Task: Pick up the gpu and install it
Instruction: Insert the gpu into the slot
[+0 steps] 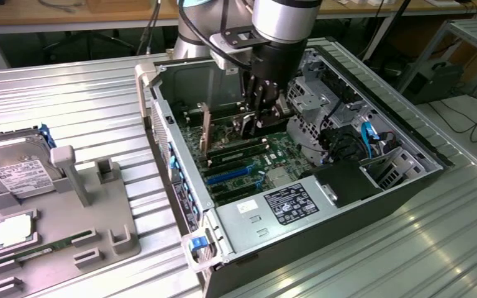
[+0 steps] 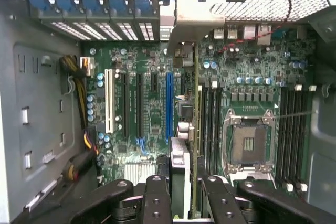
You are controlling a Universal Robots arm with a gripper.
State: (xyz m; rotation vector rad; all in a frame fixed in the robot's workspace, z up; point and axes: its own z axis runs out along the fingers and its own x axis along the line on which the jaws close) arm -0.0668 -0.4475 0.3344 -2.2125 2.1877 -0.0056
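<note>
Tool (image 2: pixel 186 203) clamped on one gpu (image 2: pixel 180 163), edge-on over one motherboard (image 2: pixel 149 114) inside one open case (image 1: pixel 162 133); one hard drive (image 1: pixel 19 175) outside

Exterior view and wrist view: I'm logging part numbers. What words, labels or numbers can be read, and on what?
No text is legible.
Hard drive white label: print too blurred to read.
Power supply black label: too small to read.
White sticker beside it: blurred.
Motherboard: markings too small to read.
</note>
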